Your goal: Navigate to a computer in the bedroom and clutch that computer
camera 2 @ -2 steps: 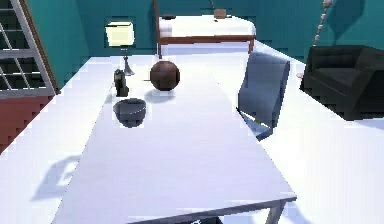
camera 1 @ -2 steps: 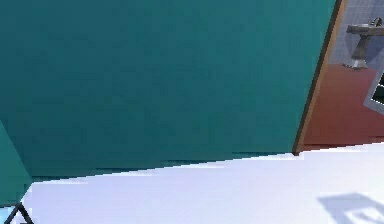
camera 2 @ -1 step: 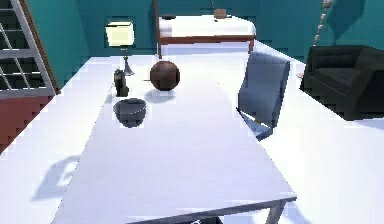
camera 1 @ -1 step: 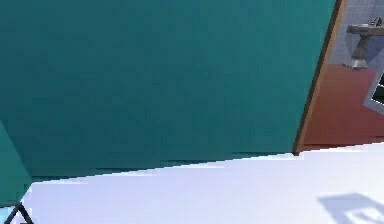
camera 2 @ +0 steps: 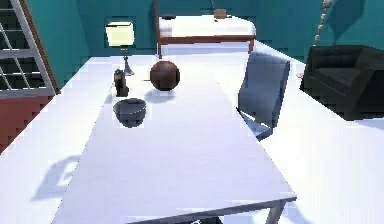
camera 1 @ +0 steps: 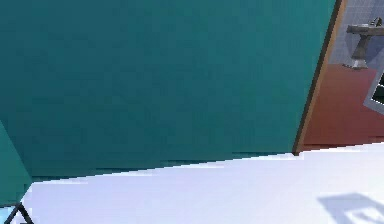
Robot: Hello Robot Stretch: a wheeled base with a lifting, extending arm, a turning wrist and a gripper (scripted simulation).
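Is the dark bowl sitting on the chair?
No: the bowl stands on the white table, to the left of the blue-grey chair in the arm side view.

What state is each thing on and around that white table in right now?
Bowl, upright on the table.
Ball, resting on the table.
Small dark figure, standing upright.
Lamp, upright, shade bright.
Chair, upright beside the table, nobody in it.
Armchair, upright, nobody in it.
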